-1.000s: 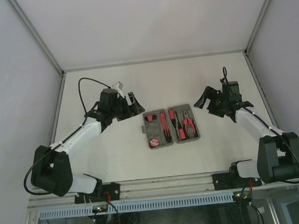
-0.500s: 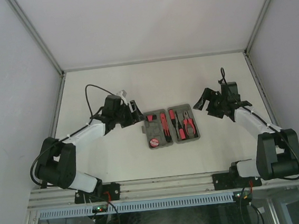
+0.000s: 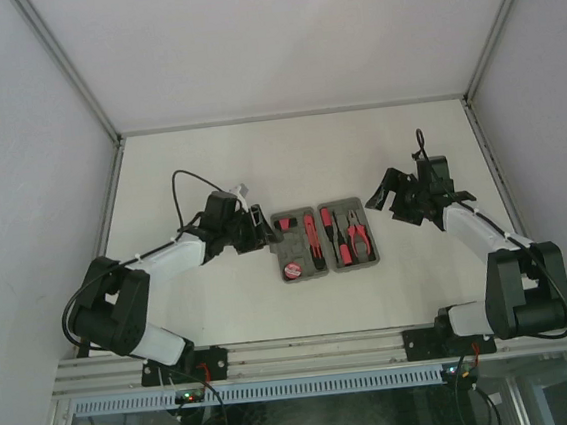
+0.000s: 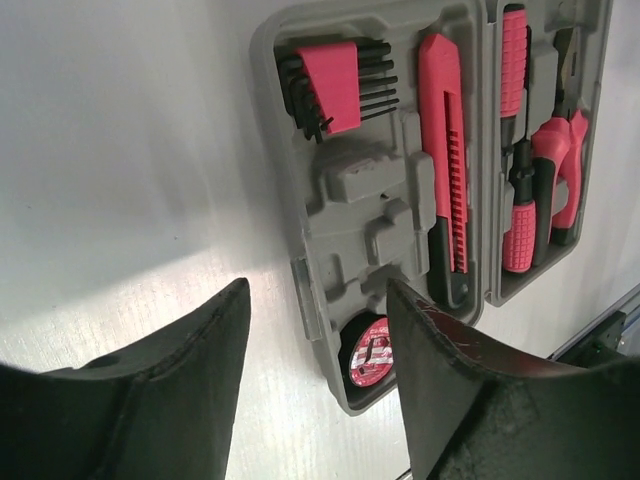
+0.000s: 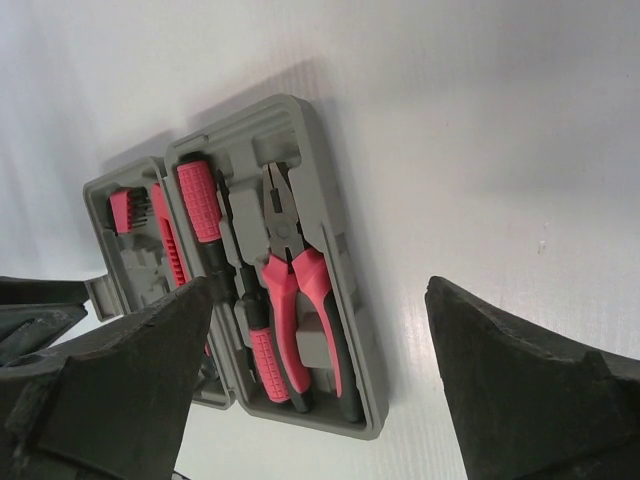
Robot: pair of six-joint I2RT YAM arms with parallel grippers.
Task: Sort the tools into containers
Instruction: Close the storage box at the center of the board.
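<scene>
White table (image 3: 209, 169), grey tool case (image 3: 289, 248) spread left-right, pliers (image 3: 358, 237) pointing away

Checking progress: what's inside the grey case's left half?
Red-black hex key set, long red-black tool, round red-black disc, one unfilled recess. A finger of the left pincer hides its edge.

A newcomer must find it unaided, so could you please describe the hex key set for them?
On the white table lies an open grey tool case. In its half nearer the left arm, at the far corner, sits the hex key set. It alone is a fan of thin black rods in a flat red holder, unlike the long red-and-black tool beside it.
</scene>
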